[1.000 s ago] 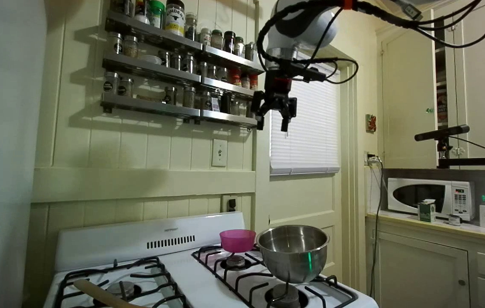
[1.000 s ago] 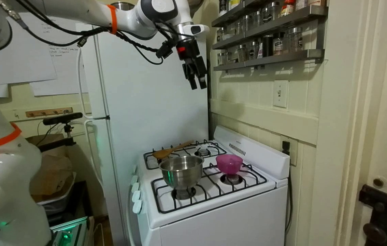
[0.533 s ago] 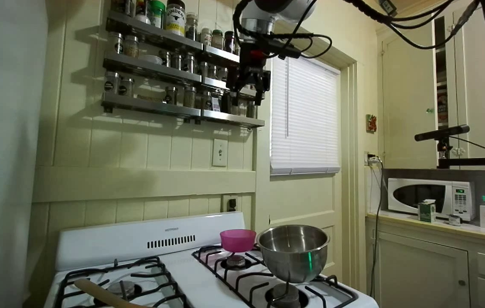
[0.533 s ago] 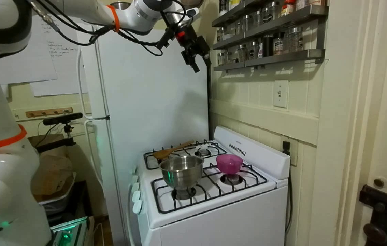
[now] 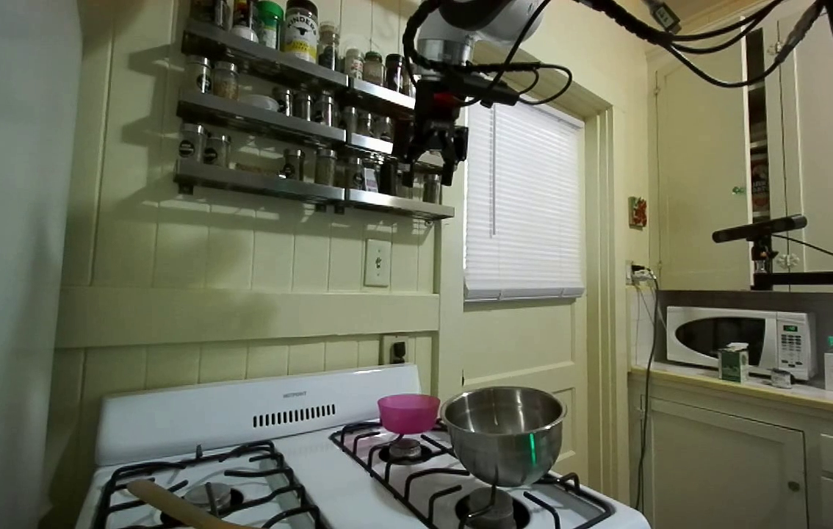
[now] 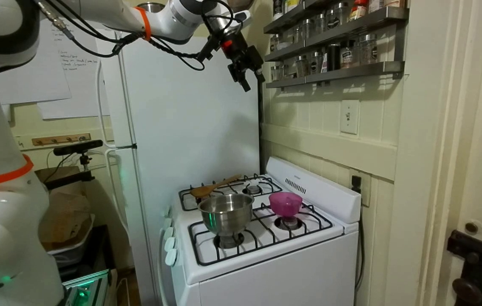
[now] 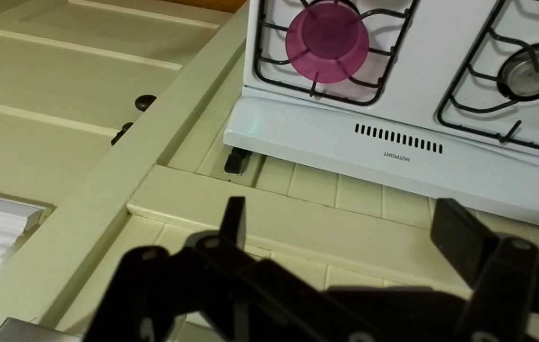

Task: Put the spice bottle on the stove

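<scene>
Several spice bottles stand on the wall shelves; which one the task means cannot be told. One glass spice bottle is at the right end of the lowest shelf in an exterior view (image 5: 431,189), and a labelled one shows on that shelf in an exterior view (image 6: 346,55). My gripper (image 5: 427,176) (image 6: 253,83) is open and empty in the air, tilted toward the wall, in front of the lower shelves. In the wrist view its fingers (image 7: 338,213) are wide apart with only wall between them. The white stove (image 5: 325,463) (image 6: 283,259) (image 7: 426,57) is well below the gripper.
A steel bowl (image 5: 505,441) (image 6: 226,214), a pink bowl (image 5: 408,414) (image 6: 285,204) (image 7: 327,42) and a wooden spoon (image 5: 174,503) (image 6: 211,188) are on the grates. Metal shelf rails (image 5: 398,206) (image 6: 355,70) jut from the wall. A fridge (image 6: 194,127) stands beside the stove.
Over the last second my gripper has moved up toward the shelves and its fingers have tilted toward the wall. In the last half second it has shifted slightly down. The gripper stays open.
</scene>
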You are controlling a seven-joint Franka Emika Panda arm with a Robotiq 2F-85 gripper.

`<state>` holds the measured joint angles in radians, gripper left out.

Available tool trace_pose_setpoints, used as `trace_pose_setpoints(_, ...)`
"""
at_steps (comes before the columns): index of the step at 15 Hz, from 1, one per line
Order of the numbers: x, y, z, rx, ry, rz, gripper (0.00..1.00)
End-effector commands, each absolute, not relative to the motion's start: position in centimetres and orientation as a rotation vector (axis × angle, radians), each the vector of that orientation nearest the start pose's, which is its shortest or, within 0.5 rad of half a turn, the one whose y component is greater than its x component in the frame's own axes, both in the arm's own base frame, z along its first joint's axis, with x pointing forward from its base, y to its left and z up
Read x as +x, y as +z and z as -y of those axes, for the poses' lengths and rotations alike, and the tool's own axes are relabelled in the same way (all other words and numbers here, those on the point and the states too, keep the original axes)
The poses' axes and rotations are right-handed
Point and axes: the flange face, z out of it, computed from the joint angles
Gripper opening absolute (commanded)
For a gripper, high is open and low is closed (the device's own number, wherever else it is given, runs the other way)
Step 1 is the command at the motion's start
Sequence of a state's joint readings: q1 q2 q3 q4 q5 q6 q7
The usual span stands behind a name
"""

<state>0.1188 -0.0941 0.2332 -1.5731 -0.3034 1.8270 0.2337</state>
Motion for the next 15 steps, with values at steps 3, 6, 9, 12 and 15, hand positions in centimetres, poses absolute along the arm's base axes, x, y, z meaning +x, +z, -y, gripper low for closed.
trace_pose_setpoints(3,53.5,73.2,-16.5,-3.271,-0.855,0.178,1.0)
trace_pose_setpoints(6,54.3,77.5,-15.6,-3.24,-1.044,0.187,1.0)
trace_pose_setpoints(9,55.5,80.5,-15.9,-3.138,-1.234,0.244,1.0)
trace_pose_setpoints(12,57.7,82.1,-17.4,-3.005,-1.445,0.387,1.0)
trace_pose_setpoints(15,60.2,82.7,-17.5,-2.923,-1.642,0.463,1.0)
